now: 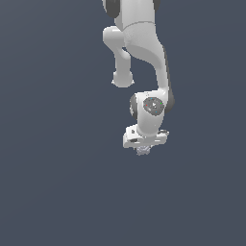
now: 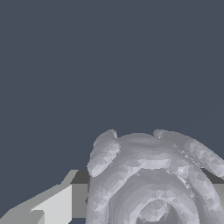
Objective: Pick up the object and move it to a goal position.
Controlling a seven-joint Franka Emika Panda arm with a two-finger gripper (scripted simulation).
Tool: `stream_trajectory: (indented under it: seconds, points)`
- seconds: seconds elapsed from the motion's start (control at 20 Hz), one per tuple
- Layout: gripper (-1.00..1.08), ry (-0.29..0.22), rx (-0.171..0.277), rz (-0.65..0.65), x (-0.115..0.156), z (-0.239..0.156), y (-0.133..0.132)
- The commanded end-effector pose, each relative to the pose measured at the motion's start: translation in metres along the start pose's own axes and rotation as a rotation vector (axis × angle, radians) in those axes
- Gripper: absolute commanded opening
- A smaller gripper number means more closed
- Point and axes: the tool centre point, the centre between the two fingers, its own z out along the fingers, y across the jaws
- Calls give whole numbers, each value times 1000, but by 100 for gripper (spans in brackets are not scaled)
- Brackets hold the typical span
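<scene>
Just below centre of the exterior view, the object (image 1: pixel 142 150) is only a tiny pale grey-white lump poking out under the gripper (image 1: pixel 143 147). Most of it is covered by the hand body, so its shape can't be read there, and the fingers themselves are too small and blurred to separate from it. Whether the obj touches the dark grey ground (image 1: pixel 48 192) or hangs clear of it can't be told; no shadow or edge helps.

Wrist view: obj (image 2: pixel 153 179) fills the lower right of the frame, cut off by the bottom and right edges. It reads as knobbly, ridged, curled bands w/ lumpy ends at its upper rim. One pale finger (image 2: pixel 52 205) shows at lower left, pressed right against the obj's side, w/ a dark pad strip behind it. A second dark/grey bit at the far right edge sits against the other side, mostly hidden by the obj. So jaws look clamped on the obj, one each side.

Arm (image 1: pixel 144 53): enters from top centre of the exterior view, upper arm cut off by the top edge. Links fold down, w/ an elbow bulge at upper left of the arm. Wrist (image 1: pixel 151 108) sits near frame centre, hand pointing straight down, flange slightly tilted.
</scene>
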Motion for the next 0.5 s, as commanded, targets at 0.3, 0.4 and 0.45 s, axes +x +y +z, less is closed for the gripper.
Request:
stream_trajectory:
  seconds: [0.3, 0.4, 0.45]
  points:
    - [-100, 1, 0, 0, -6, -18, -5]
    - [-100, 1, 0, 0, -10, -27, -7]
    - [-100, 1, 0, 0, -12, -32, -8]
